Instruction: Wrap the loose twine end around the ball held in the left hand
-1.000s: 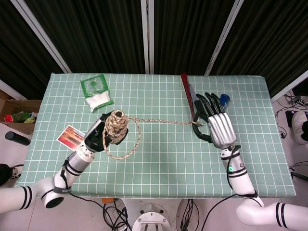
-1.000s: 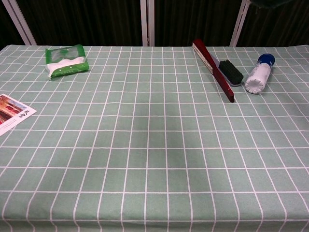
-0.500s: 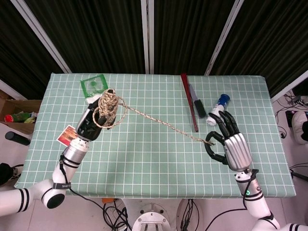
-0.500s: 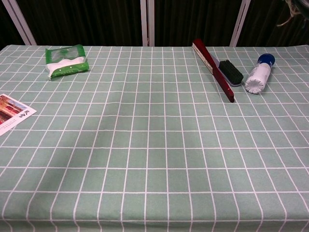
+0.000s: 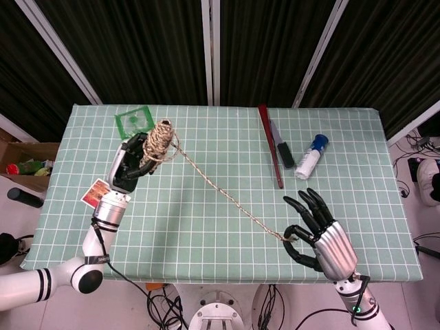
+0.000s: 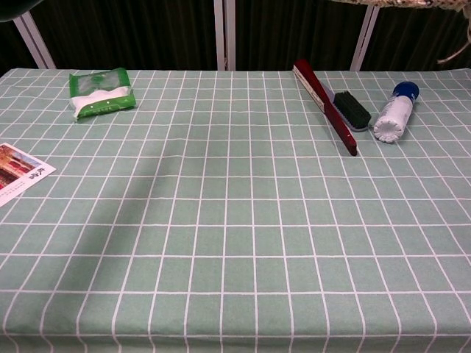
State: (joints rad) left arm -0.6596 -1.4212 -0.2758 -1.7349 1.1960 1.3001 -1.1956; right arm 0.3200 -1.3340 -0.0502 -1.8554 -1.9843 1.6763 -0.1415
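Since a moment ago I've drawn my right hand (image 5: 317,237) back toward me, pinching the twine end (image 5: 287,237) so the line runs taut. My left hand (image 5: 132,163) grips the ball (image 5: 159,139) raised above the desk (image 5: 206,227), clear for wrapping.

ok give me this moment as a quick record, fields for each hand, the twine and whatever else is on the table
left hand: left hand holds the twine ball, raised at table's left
right hand: right hand pinches the loose twine end, other fingers spread
twine: strand runs straight from ball to right hand
table: green checked tablecloth
other items: green packet, card, red stick, brush, white bottle
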